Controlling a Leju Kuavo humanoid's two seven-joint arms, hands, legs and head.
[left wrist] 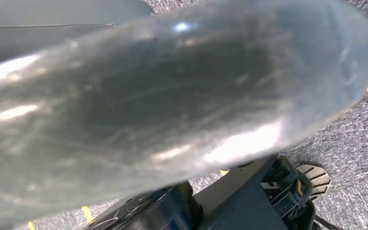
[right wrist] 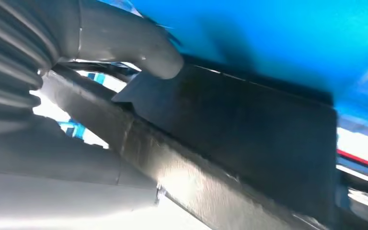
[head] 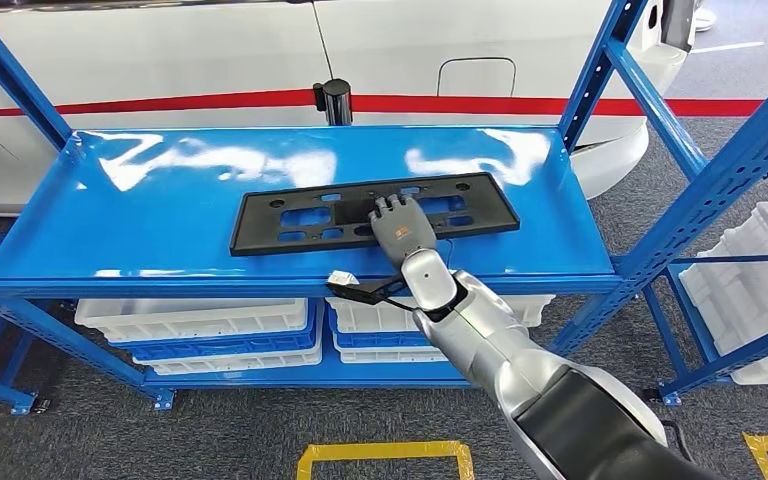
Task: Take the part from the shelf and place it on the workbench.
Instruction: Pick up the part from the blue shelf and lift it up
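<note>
- Currently the long flat black plastic panel with cut-out holes (head: pixel 374 213) lies on the glossy blue metal shelf top (head: pixel 160 220), near its front edge and set slightly askew.
- The right hand (head: pixel 400 222) lies over the middle of the panel's near edge, fingers spread across its upper face. In the right wrist view the thick grey thumb (right wrist: pixel 143 48) presses on the panel (right wrist: pixel 249 129), so I judge the hand is clamping it, not resting loose.
- Taking it mid-length makes sense: a long, thin piece should balance there rather than droop at one end.
- The panel is not yet lifted; it sits flat on the shelf, so the task is in its early stage.
- Whether the left hand is clenched or released cannot be told.
- White plastic bins (head: pixel 200 320) sit on the lower tier, and a white car body with a red stripe (head: pixel 210 60) stands behind the rack.
</note>
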